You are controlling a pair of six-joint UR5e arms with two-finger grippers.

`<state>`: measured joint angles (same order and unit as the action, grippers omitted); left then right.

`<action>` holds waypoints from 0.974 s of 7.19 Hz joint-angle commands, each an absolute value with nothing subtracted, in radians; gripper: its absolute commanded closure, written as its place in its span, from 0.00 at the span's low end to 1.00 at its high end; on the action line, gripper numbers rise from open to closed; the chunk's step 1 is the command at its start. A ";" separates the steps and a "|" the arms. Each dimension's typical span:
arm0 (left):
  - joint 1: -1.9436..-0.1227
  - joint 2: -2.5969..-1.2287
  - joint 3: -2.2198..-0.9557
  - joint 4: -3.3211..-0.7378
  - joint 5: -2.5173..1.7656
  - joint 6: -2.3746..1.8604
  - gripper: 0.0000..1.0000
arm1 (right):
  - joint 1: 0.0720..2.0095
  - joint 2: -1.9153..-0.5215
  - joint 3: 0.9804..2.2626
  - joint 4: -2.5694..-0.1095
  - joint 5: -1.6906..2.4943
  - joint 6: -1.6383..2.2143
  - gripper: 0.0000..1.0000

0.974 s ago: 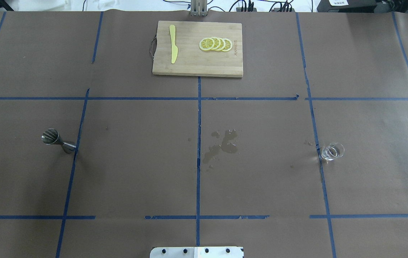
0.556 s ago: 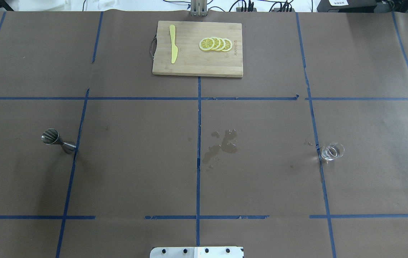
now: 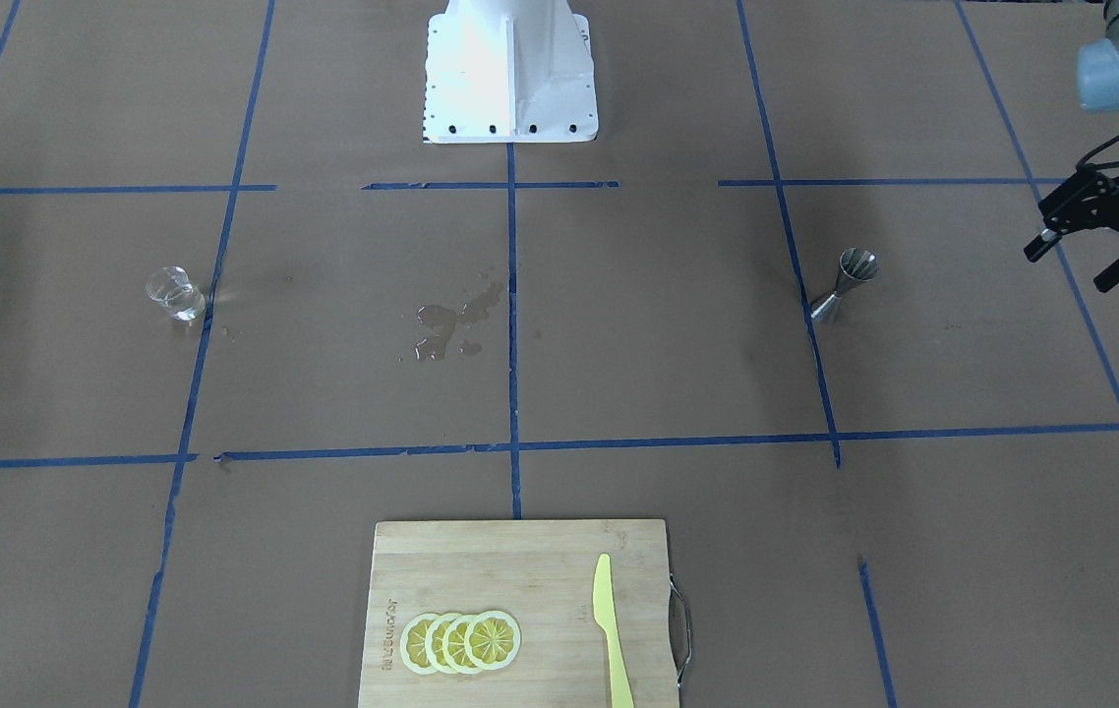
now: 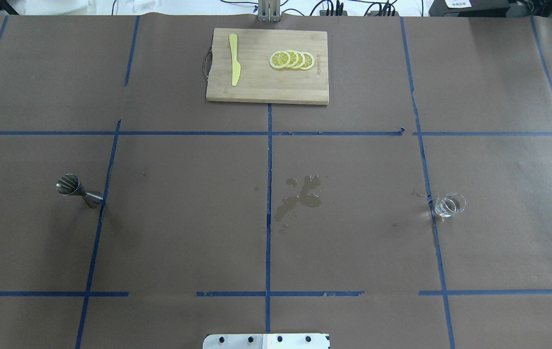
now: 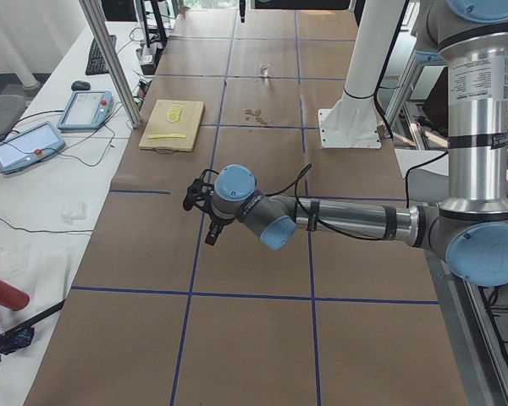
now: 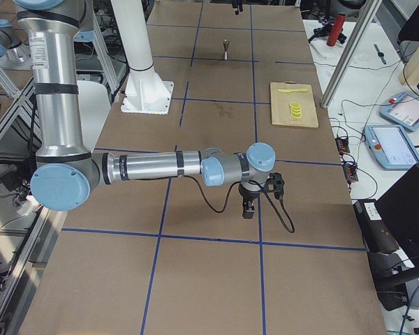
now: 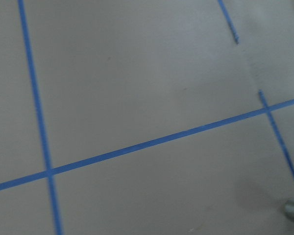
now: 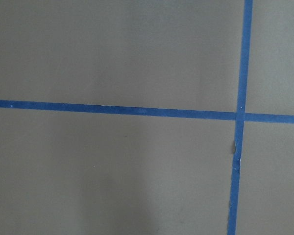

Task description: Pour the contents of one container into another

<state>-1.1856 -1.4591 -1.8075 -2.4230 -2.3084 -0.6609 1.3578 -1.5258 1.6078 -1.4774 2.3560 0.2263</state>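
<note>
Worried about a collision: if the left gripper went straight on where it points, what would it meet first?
The left gripper would likely meet bare table paper near blue tape, not the jigger off to its side; depth unclear.

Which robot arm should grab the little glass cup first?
Right. The glass cup stands on the robot's right side of the table, the side the right gripper is on. The left gripper is far across, beyond the jigger.
</note>
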 commanded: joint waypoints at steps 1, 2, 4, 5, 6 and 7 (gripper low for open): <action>-1.021 -1.454 -1.923 -2.454 -2.123 -0.779 0.00 | 1.338 -1.525 1.614 -1.477 2.356 0.229 0.00; -0.970 -1.445 -1.990 -2.454 -2.079 -0.797 0.00 | 1.332 -1.525 1.615 -1.477 2.356 0.229 0.00; -0.704 -1.329 -2.104 -2.456 -1.711 -0.948 0.00 | 1.319 -1.523 1.615 -1.476 2.355 0.227 0.00; -0.580 -1.321 -2.105 -2.453 -1.543 -1.060 0.00 | 1.319 -1.522 1.615 -1.476 2.355 0.229 0.00; -0.551 -1.298 -2.114 -2.451 -1.498 -1.083 0.00 | 1.319 -1.522 1.615 -1.476 2.355 0.229 0.00; -0.543 -1.254 -2.140 -2.451 -1.439 -1.086 0.02 | 1.318 -1.522 1.615 -1.476 2.355 0.229 0.00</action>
